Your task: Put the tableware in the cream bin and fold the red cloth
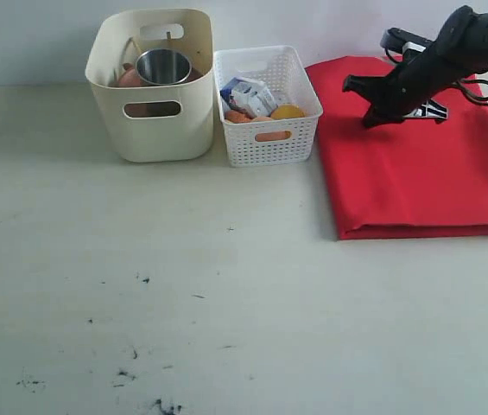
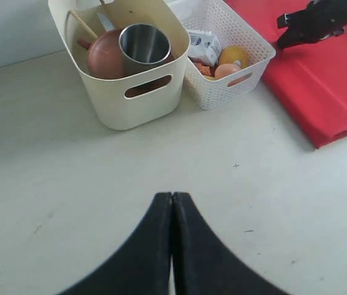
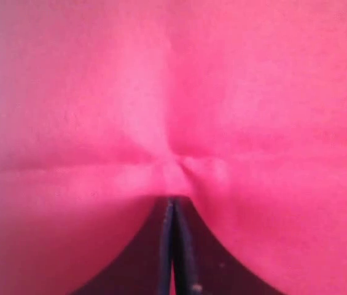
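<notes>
Right claw (image 3: pixel 172 203) shut, empty, against the cloth (image 1: pixel 416 173), well right of bin (image 1: pixel 153 130). Left claw (image 2: pixel 172 200) together, empty. Suggest gripping the cloth, then a slow lift, keeping edges aligned.

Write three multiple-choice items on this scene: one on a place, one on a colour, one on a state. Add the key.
1. Where does the steel cup sit?
A. in the cream bin
B. on the bare table
C. in the white basket

2. What colour is the cloth?
A. blue
B. green
C. red

3. How is the left tool?
A. wide open
B. shut, empty
C. shut on a spoon

Key: 1 A, the cup's rim shows inside the bin's walls. 2 C, the cloth is bright red in every view. 3 B, its jaws meet with nothing between them.
</notes>
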`<state>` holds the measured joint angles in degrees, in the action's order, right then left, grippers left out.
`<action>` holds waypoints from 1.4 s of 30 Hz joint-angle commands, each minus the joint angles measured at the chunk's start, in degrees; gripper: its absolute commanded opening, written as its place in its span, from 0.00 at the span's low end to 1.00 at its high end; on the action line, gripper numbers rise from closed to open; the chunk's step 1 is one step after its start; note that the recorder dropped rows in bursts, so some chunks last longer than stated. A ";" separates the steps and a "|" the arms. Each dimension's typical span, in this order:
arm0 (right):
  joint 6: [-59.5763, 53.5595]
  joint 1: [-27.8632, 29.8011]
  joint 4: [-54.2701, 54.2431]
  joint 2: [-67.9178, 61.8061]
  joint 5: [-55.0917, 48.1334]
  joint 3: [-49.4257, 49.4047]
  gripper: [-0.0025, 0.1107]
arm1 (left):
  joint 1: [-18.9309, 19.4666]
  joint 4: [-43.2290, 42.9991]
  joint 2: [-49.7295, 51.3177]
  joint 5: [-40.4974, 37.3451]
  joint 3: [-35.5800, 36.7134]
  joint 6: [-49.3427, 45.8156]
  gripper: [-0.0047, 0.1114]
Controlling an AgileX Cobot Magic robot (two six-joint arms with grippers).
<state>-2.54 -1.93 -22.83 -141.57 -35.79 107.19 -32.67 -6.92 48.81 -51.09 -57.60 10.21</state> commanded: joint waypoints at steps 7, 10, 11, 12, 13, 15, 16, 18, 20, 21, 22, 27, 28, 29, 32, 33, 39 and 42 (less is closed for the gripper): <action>-2.15 0.11 2.25 -4.41 -6.39 7.43 0.02 | 0.17 -0.35 -0.38 0.67 0.25 0.54 0.04; -2.15 0.11 2.48 -2.17 -9.37 8.55 0.02 | 0.17 -0.35 -0.38 0.67 0.25 0.54 0.04; -2.15 0.11 2.46 -1.16 -9.79 8.55 0.02 | 0.17 -0.35 -0.38 0.67 0.25 0.54 0.04; -2.15 0.11 2.87 0.18 -10.34 8.55 0.02 | 0.17 -0.35 -0.38 0.93 0.25 0.54 0.04; -2.15 0.11 3.84 1.74 -11.06 8.55 0.02 | 0.17 -0.35 -0.38 1.10 0.25 0.54 0.04; -2.15 0.11 5.52 4.75 -12.71 8.55 0.02 | 0.17 -0.35 -0.38 1.53 0.25 0.54 0.04; -2.15 0.11 6.22 6.62 -13.65 8.55 0.02 | 0.17 -0.35 -0.38 1.84 0.25 0.54 0.04; -2.15 0.11 7.72 10.48 -15.13 8.55 0.02 | 0.17 -0.35 -0.38 2.43 0.25 0.54 0.04; -2.15 0.11 8.47 14.18 -16.66 8.55 0.02 | 0.17 -0.35 -0.38 3.06 0.25 0.54 0.04; -2.15 0.11 8.47 16.27 -17.37 8.55 0.02 | 0.17 -0.35 -0.38 3.49 0.25 0.54 0.04; -2.15 0.11 8.47 18.40 -18.10 8.55 0.02 | 0.17 -0.35 -0.38 3.96 0.25 0.54 0.04; -2.15 0.11 8.85 28.43 -21.15 8.55 0.02 | 0.17 -0.35 -0.48 6.77 0.25 0.54 0.04; -2.15 0.11 8.95 30.48 -21.92 8.45 0.02 | 0.17 -0.35 -0.50 7.40 0.25 0.28 0.04; -2.30 -0.03 9.09 32.73 -22.19 8.00 0.02 | 0.17 -0.35 -0.78 8.01 0.25 -0.16 0.04; -2.29 -0.04 9.92 39.66 -22.43 4.37 0.02 | 0.17 -0.35 -1.94 9.86 0.25 -1.35 0.04; -2.29 -0.04 9.93 41.85 -22.18 2.92 0.02 | 0.17 -0.35 -2.64 10.26 0.35 -1.47 0.04; -5.99 -0.04 10.36 60.34 -18.07 -12.39 0.02 | 0.17 -0.35 -9.50 13.95 5.99 -2.49 0.04; -8.27 -0.04 10.36 70.67 -14.39 -21.54 0.02 | 0.17 -0.35 -13.77 15.66 10.72 -2.49 0.04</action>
<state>-8.30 -1.93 -12.89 -79.36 -53.68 93.18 -32.67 -7.02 38.38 -37.53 -50.63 8.00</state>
